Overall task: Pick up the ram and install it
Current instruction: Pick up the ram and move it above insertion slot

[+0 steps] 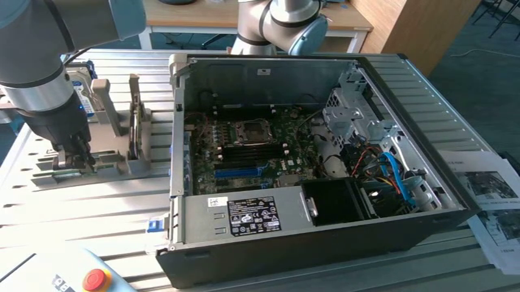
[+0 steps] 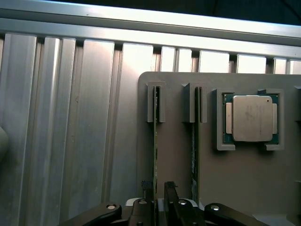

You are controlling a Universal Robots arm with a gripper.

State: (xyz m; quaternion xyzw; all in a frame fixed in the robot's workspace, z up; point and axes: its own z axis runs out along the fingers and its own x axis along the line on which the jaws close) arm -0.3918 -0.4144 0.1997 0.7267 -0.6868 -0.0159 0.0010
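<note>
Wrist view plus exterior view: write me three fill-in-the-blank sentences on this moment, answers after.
The grey holder carries ___ green sticks on edge. The open gripper straddles the ram, the stick ___ from the processor chip. In the exterior view, the gripper stands on that view's ___ side of the computer case.
Missing: two; farther; left.

The arm (image 1: 36, 79) points straight down, its hand (image 1: 73, 157) low with jaws apart.
</note>
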